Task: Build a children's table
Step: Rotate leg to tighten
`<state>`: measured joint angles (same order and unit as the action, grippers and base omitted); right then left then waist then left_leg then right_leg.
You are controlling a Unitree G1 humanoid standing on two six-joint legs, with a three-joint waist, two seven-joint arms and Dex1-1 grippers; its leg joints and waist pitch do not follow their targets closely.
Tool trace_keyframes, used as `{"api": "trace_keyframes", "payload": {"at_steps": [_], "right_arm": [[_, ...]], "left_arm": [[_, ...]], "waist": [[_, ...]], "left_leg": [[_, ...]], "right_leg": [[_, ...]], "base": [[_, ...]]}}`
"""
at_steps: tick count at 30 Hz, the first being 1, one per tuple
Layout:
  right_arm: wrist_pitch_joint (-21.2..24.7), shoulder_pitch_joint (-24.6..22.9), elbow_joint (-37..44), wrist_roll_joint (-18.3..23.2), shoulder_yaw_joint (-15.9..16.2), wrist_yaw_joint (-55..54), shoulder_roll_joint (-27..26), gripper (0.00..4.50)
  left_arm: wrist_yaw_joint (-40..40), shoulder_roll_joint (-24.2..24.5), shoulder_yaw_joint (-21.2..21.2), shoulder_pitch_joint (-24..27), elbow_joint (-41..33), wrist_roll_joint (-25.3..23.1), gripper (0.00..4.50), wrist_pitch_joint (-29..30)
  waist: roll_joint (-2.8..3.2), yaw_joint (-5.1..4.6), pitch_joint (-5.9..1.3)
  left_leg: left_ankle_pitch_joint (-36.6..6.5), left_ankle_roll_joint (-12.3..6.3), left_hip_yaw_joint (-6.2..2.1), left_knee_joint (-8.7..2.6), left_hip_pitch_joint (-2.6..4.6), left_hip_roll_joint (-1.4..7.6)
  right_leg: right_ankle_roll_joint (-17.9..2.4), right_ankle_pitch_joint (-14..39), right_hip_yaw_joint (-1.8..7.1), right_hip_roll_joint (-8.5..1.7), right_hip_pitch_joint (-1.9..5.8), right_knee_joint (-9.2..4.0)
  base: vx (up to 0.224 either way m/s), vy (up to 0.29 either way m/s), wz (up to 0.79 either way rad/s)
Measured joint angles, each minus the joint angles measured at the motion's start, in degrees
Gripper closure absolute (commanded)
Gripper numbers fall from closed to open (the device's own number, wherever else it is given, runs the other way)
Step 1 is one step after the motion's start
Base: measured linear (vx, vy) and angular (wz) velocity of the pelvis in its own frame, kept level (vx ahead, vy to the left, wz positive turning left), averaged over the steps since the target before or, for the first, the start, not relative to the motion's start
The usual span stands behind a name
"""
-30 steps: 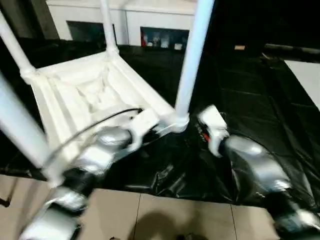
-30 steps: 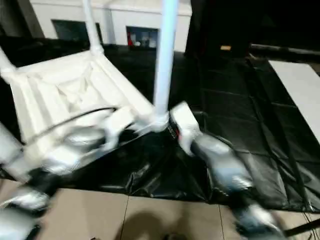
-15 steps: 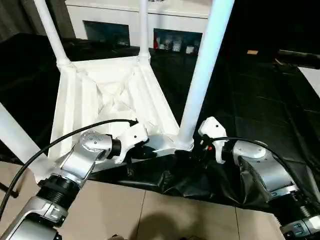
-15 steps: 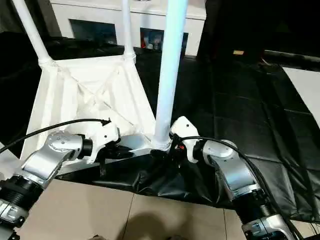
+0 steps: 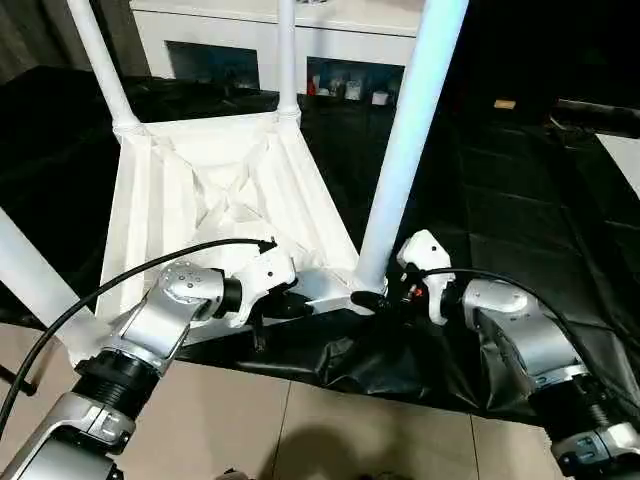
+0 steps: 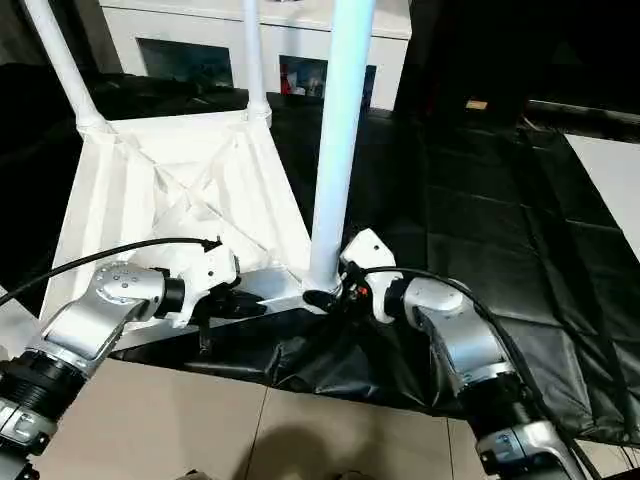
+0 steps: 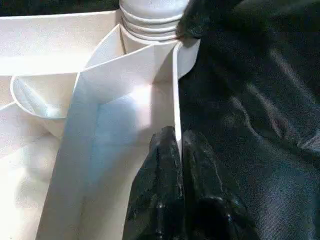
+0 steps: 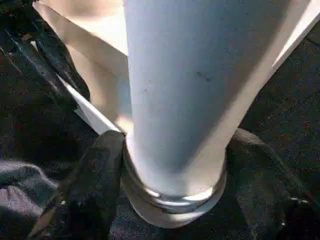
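We see the near leg (image 8: pixel 175 100) between our right gripper (image 8: pixel 172 165) fingers, gripped; left gripper (image 7: pixel 177 150) pinches the top's rim (image 7: pixel 176 100).

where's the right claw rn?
Head views: right claw sits at the base of the near right leg, at the tabletop's near corner socket over the black sheet; its fingers straddle the leg.
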<state>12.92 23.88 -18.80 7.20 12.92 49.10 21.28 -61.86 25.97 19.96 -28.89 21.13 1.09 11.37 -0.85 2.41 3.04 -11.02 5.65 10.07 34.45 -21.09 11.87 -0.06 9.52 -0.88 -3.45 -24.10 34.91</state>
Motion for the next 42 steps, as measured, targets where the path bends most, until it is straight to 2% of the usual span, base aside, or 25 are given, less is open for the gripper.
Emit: {"api": "trace_keyframes", "payload": {"at_steps": [1,5,14,18,20,22,24,29,31,32,33,35,39,42], "right_arm": [[0.0,0.0,0.0,0.0,0.0,0.0,0.0,1.74],[-0.6,0.0,-0.3,0.0,0.0,0.2,0.0,1.83],[-1.0,0.4,-2.0,-0.2,-0.4,-1.0,-1.2,1.85],[1.8,2.3,-6.6,-1.2,-4.8,-17.1,-10.2,1.86],[2.9,4.1,-9.2,-2.1,-7.4,-26.3,-14.1,1.86],[2.8,7.9,-15.0,-2.6,-11.2,-38.3,-19.3,1.86],[2.6,10.1,-18.0,-2.5,-13.1,-43.8,-20.5,1.86],[-0.7,13.5,-24.2,-2.8,-14.8,-49.0,-21.7,1.86],[-1.9,13.6,-24.7,-2.9,-15.2,-48.3,-21.8,1.86],[-2.2,13.6,-24.7,-3.0,-15.5,-47.7,-21.8,1.51],[-2.4,13.6,-24.7,-3.3,-15.5,-47.5,-21.7,1.51],[-4.1,12.6,-23.8,-4.1,-14.5,-44.5,-21.1,1.14],[-4.7,10.0,-17.9,-3.1,-10.7,-37.1,-20.1,0.73],[-3.4,8.7,-15.1,-2.6,-10.0,-33.5,-18.2,0.50]], "left_arm": [[0.0,0.0,0.0,0.0,0.0,0.0,4.50,0.0],[-0.1,0.0,0.0,0.0,0.0,0.0,4.50,0.0],[0.7,0.0,0.0,0.0,0.2,-0.4,4.50,0.0],[9.1,-5.1,-1.1,-2.4,4.3,-3.2,4.50,1.5],[14.7,-9.3,-1.1,-4.4,6.8,-5.0,4.50,3.6],[22.9,-15.9,-1.6,-8.0,12.0,-6.3,4.50,6.7],[27.3,-19.4,-1.4,-9.5,14.1,-6.6,4.50,8.4],[31.4,-22.1,-1.4,-12.3,18.9,-7.7,4.50,7.2],[31.4,-21.9,-1.4,-12.4,19.1,-8.3,4.50,6.3],[31.4,-21.7,-1.4,-12.4,19.1,-8.6,4.50,6.0],[31.4,-21.5,-1.3,-12.4,19.0,-8.7,4.50,5.9],[31.0,-20.5,-1.0,-12.1,18.5,-8.8,4.50,5.2],[30.4,-16.9,-1.8,-10.7,16.4,-8.8,4.50,4.5],[27.9,-15.2,-1.8,-9.0,13.3,-8.7,4.50,4.4]], "waist": [[0.00,0.00,0.00],[0.00,-0.01,0.00],[-0.05,-0.23,-0.04],[-0.29,-0.94,-0.17],[-0.30,-1.06,-0.17],[-0.29,-1.15,-0.17],[-0.28,-1.09,-0.19],[-0.22,-0.68,-0.23],[-0.20,-0.66,-0.24],[-0.19,-0.66,-0.23],[-0.17,-0.66,-0.22],[-0.16,-0.65,-0.20],[-0.19,-1.99,-0.17],[-0.15,-1.94,-0.15]], "left_leg": [[0.0,0.00,0.00,0.00,0.00,0.00],[0.0,0.00,0.00,0.00,0.01,0.00],[0.0,0.00,0.00,0.01,0.11,0.00],[0.1,0.18,-0.13,0.04,0.13,-0.01],[0.1,0.21,-0.20,0.06,0.19,-0.03],[0.1,0.21,-0.21,0.09,0.19,-0.06],[0.1,0.21,-0.23,0.08,0.16,-0.07],[0.1,0.21,-0.20,0.04,0.10,-0.07],[0.1,0.21,-0.21,-0.02,0.05,-0.07],[0.1,0.21,-0.21,-0.02,0.03,-0.06],[0.1,0.21,-0.21,-0.02,0.02,-0.06],[0.1,0.20,-0.20,-0.02,-0.01,-0.06],[0.1,0.21,-0.36,-0.04,-0.07,-0.03],[0.1,0.21,-0.33,-0.07,-0.07,-0.03]], "right_leg": [[0.0,0.0,0.00,0.00,0.00,0.00],[0.0,0.0,0.00,0.00,0.02,0.00],[0.0,0.0,0.00,0.00,0.12,0.03],[0.1,0.0,0.01,0.04,0.14,0.11],[0.2,0.0,0.03,0.03,0.11,0.09],[0.2,0.0,0.05,0.03,0.08,0.04],[0.2,0.0,0.05,0.02,0.13,-0.01],[0.3,-0.2,-0.02,0.04,0.13,0.06],[0.3,-0.2,-0.03,0.06,0.09,0.03],[0.2,-0.3,-0.03,0.05,0.07,0.03],[0.1,-0.3,-0.03,0.05,0.07,0.03],[0.1,-0.3,-0.03,0.05,0.03,0.03],[0.1,-0.3,-0.18,0.10,-0.03,0.00],[0.1,-0.3,-0.17,0.10,-0.15,-0.02]], "base": [[0.000,0.000,0.00],[0.000,0.000,0.00],[0.000,0.000,0.00],[0.000,0.000,0.00],[0.000,0.000,0.00],[0.000,0.000,0.00],[0.000,0.000,0.00],[0.000,0.000,0.00],[0.000,0.000,0.00],[0.000,0.000,0.00],[0.000,0.000,0.00],[0.000,0.000,0.00],[0.000,0.000,0.00],[0.000,0.000,0.00]]}}
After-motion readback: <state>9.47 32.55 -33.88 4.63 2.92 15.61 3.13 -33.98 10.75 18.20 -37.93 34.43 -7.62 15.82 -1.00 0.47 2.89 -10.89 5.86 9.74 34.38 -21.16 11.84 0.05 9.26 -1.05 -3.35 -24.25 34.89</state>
